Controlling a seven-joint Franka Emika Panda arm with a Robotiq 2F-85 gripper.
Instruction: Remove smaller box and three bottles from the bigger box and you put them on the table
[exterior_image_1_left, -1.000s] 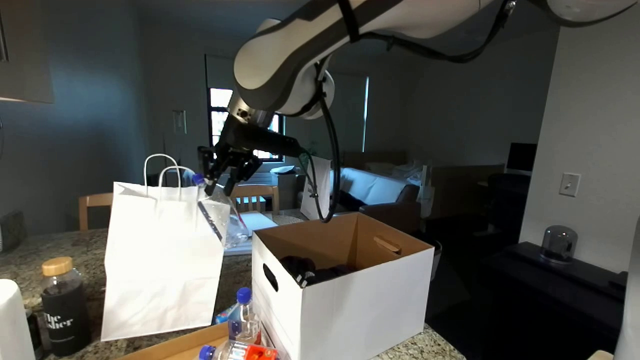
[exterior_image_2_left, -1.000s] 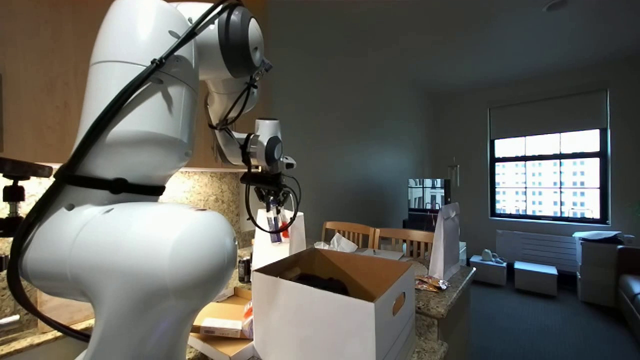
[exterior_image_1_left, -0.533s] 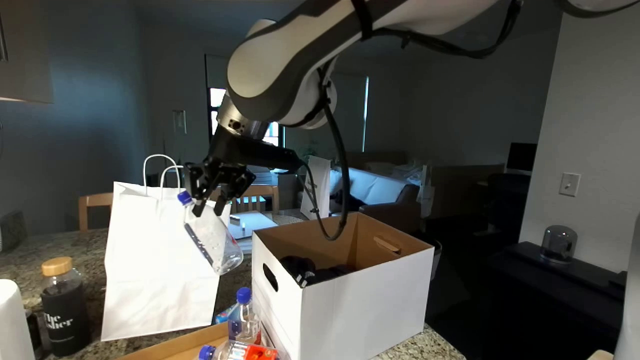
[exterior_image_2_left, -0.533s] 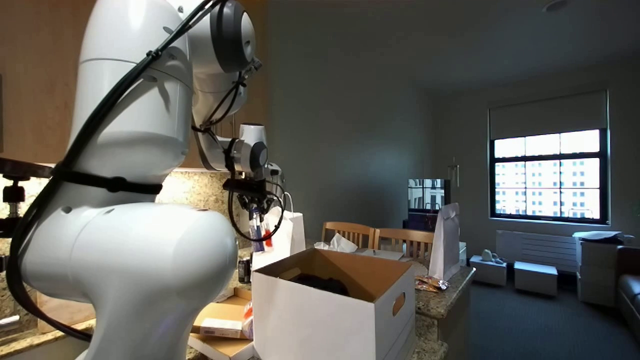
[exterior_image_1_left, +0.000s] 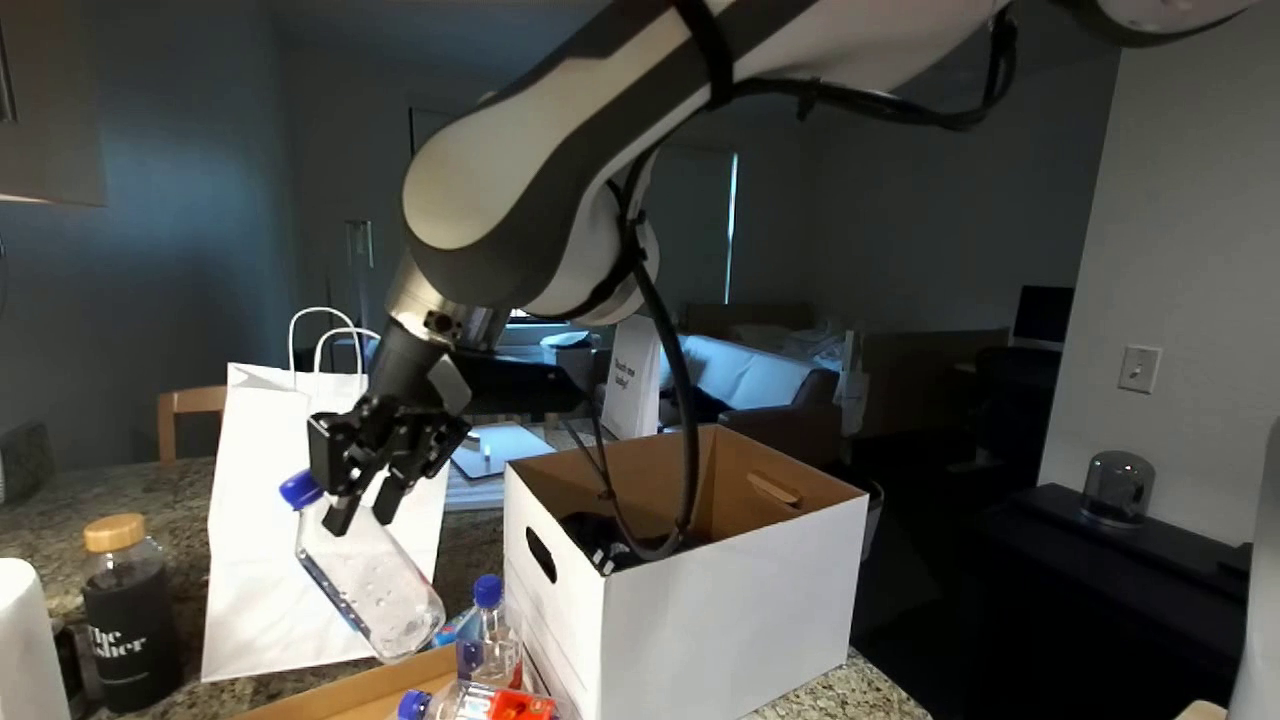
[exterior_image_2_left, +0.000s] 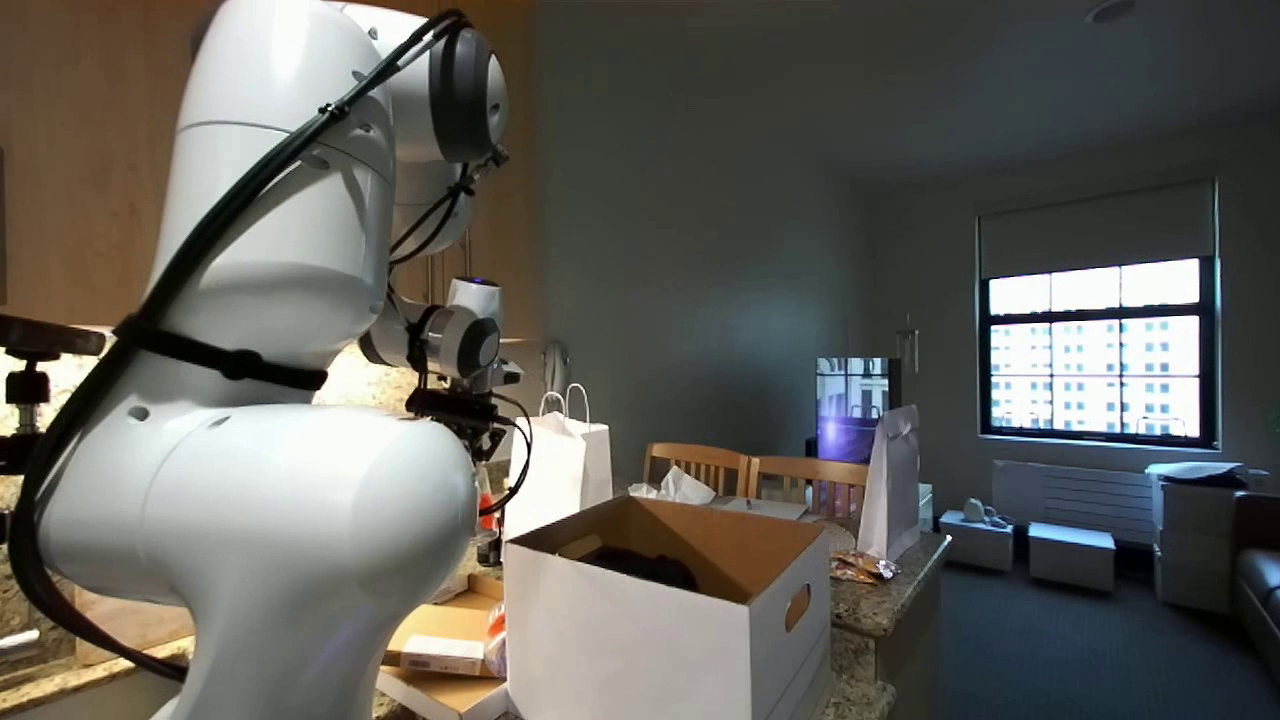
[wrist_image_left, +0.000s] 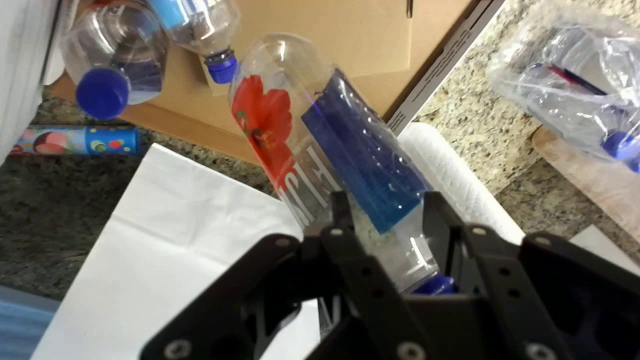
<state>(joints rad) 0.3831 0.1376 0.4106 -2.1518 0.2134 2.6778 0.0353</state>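
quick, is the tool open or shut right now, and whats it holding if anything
Tool: closed, holding a blue-capped clear bottle near its capped end, tilted in the air.

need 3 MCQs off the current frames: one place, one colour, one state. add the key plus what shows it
1. In an exterior view, where is the tan-lidded jar relative to the handled bag?
A. to its right in the picture
B. to its left in the picture
C. inside it

2. What colour is the cap of the held bottle?
A. green
B. yellow
C. blue

3. How does the held bottle hang?
A. tilted
B. upright
C. upside down

Key:
1. B: the jar shows on the picture's left, with the bag beyond it to the right.
2. C: the cap shows blue in an exterior view and in the wrist view.
3. A: in an exterior view it slants from cap at upper left to base at lower right.
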